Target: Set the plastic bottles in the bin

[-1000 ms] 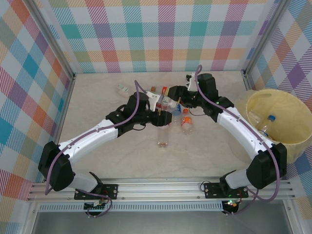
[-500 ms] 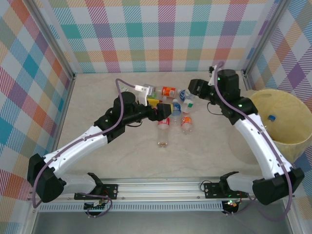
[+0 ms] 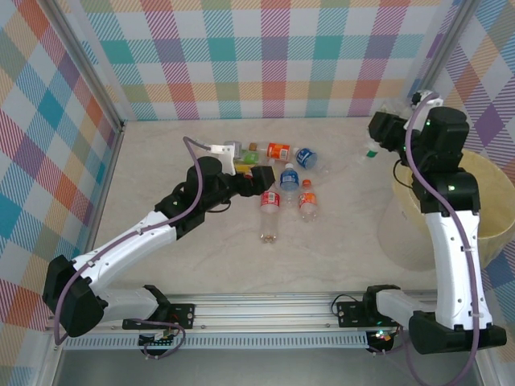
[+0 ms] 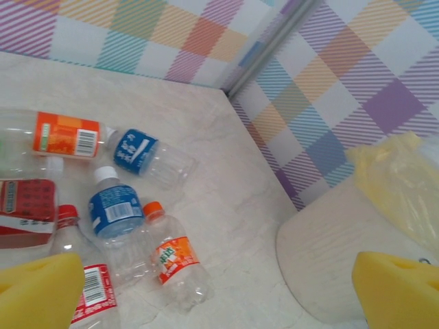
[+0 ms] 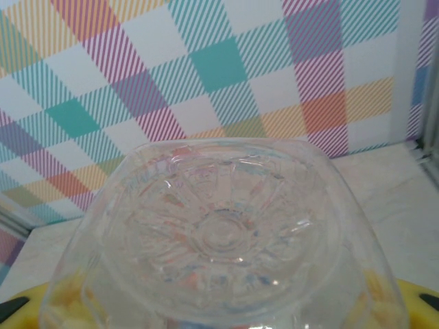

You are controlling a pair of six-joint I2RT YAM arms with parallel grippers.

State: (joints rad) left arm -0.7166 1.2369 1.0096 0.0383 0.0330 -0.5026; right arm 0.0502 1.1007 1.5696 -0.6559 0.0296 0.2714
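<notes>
Seen from above, a pale marbled table (image 3: 201,257) sits boxed in by walls (image 3: 265,56) of pastel plaid. A metal rail (image 3: 265,305) runs along the bottom of the frame. Loose bottles (image 3: 289,178) lie clustered just above the middle of the table, with labels in orange, blue, red and green. The bin (image 3: 492,181), a pale yellow tub, stands at the right edge, partly hidden behind the right arm.

The left gripper (image 3: 256,175) reaches in from the lower left to the left side of the cluster. Whether it touches a bottle cannot be told from above. In its wrist view the yellow pads (image 4: 41,291) sit in the two bottom corners, spread wide with nothing between them. Bottles fill the left half of that frame, and the bin's wall is at the lower right.

The right gripper (image 3: 385,129) is raised at the upper right, just left of the bin. Its wrist view shows the ribbed base of a clear bottle (image 5: 219,233) at the centre, clamped between the yellow pads at the bottom corners.
</notes>
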